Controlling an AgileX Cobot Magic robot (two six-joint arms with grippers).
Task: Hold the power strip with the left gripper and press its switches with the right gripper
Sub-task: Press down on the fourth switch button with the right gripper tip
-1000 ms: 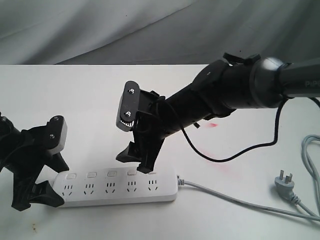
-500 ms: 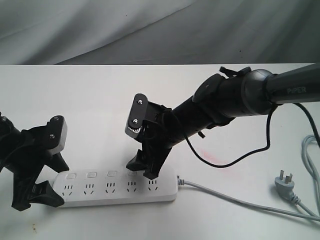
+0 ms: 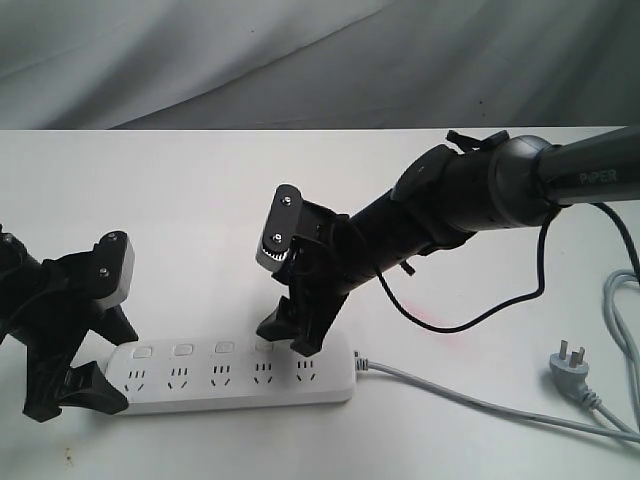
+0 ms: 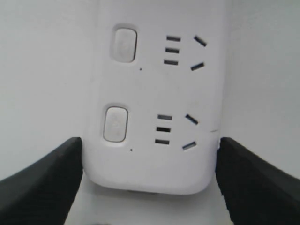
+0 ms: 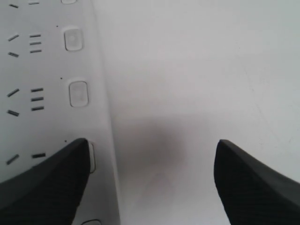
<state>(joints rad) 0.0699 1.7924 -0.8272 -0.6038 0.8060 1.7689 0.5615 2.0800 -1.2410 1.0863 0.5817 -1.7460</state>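
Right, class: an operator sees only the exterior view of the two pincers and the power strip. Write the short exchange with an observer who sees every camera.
Operator: Is the left pincer actually gripping the power strip?
Observer: Yes. The left wrist view shows its fingers against both long sides at the strip's end.
Operator: And the right pincer, is it on a switch?
Observer: In the right wrist view one open finger overlaps a switch at the strip's edge, while the other hangs over bare table. I can't tell whether it is pressing.
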